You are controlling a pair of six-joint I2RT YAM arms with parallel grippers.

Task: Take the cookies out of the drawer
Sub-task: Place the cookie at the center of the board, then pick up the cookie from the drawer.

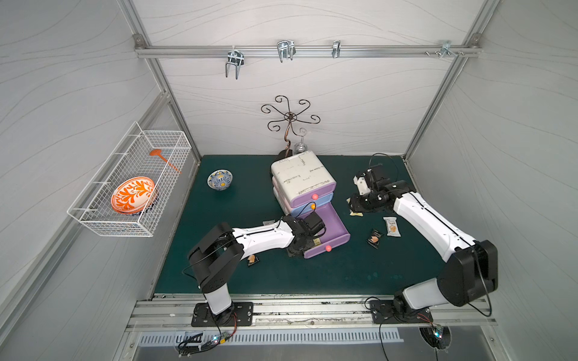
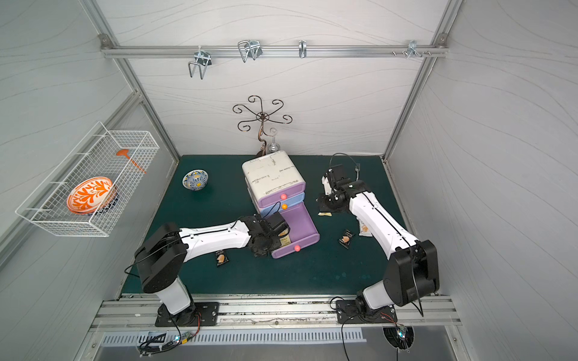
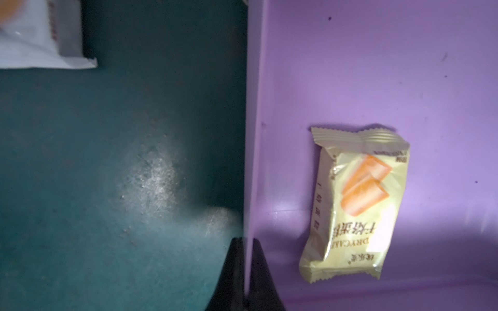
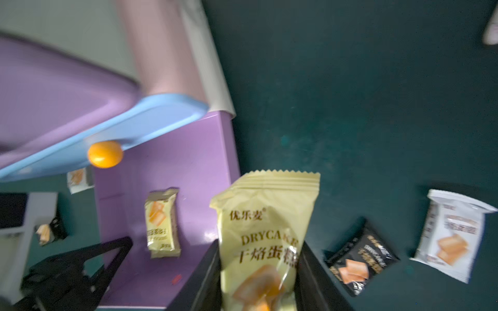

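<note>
Checking both arms: your left gripper [image 3: 247, 241] is pinched tight on the side wall [image 3: 254, 107] of the open purple drawer [image 1: 336, 225]. One yellow cookie packet [image 3: 355, 204] lies flat inside that drawer, near the clamped wall. Your right gripper [image 4: 260, 243] is low over the green mat [image 1: 312, 275] beside the drawer, a second yellow packet [image 4: 265, 229] between its jaws; they pinch it. Out on the mat: black packet [image 1: 374, 239] and white packet [image 1: 391, 226] just beside each other near the right gripper, another black packet [image 1: 252, 260] by the left arm [image 1: 259, 237]
</note>
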